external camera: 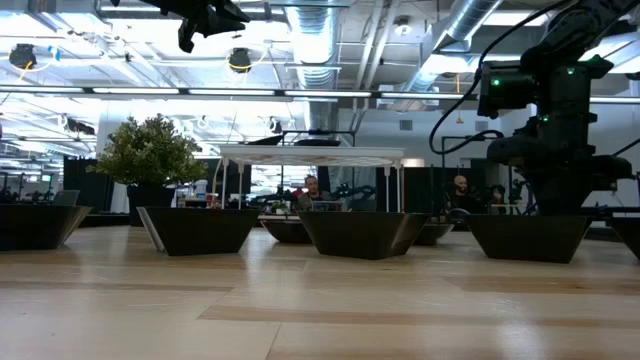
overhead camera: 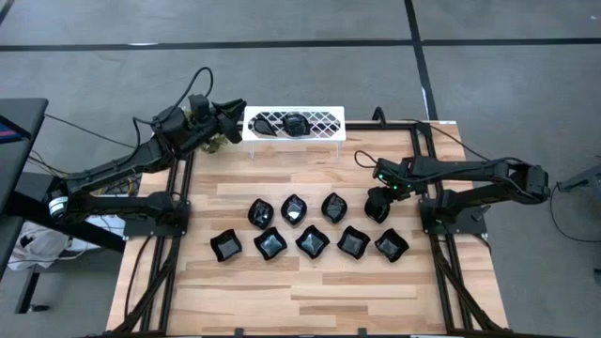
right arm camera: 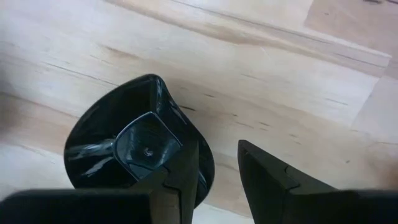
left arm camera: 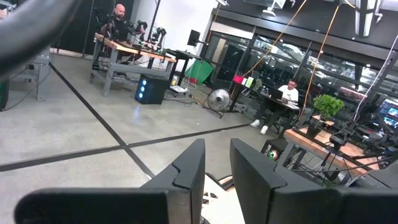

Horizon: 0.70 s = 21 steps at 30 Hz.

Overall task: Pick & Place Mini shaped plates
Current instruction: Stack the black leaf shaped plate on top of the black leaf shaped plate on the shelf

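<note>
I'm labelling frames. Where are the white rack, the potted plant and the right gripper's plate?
white rack (overhead camera: 329,120): high view, bare lattice top.
potted plant (external camera: 150,150): low view, its foliage.
leaf-like plate (right arm camera: 118,146): right wrist view, glossy inside, by right gripper (right arm camera: 217,171).
</note>
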Available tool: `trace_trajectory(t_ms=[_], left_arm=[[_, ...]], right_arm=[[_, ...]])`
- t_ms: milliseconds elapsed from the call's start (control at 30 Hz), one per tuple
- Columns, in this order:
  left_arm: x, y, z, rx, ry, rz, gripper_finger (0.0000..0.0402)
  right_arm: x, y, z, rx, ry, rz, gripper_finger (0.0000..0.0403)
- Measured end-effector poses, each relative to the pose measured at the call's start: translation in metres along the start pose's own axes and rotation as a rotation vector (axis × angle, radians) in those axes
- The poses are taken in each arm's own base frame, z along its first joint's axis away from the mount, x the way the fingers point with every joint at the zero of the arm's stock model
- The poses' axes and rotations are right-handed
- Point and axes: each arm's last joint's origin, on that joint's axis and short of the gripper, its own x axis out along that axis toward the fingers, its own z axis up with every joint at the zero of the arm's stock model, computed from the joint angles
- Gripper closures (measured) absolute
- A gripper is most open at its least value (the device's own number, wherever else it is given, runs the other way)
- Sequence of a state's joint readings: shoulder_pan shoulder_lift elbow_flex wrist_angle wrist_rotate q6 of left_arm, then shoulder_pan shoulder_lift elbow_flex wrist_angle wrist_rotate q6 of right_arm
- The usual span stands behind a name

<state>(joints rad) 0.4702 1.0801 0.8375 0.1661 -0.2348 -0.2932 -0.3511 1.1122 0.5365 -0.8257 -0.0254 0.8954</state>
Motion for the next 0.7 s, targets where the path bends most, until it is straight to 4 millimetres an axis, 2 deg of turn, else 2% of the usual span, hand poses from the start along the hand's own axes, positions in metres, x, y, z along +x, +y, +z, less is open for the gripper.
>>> trace_trajectory(t_ms=[700], left_arm=[[0.0000, 0.0000, 0.0000, 0.000, 0.000, 0.000, 0.0325]], right_arm=[[0.0000, 0.0089, -0.0023, 0.000, -0.027, 0.052, 0.0294]])
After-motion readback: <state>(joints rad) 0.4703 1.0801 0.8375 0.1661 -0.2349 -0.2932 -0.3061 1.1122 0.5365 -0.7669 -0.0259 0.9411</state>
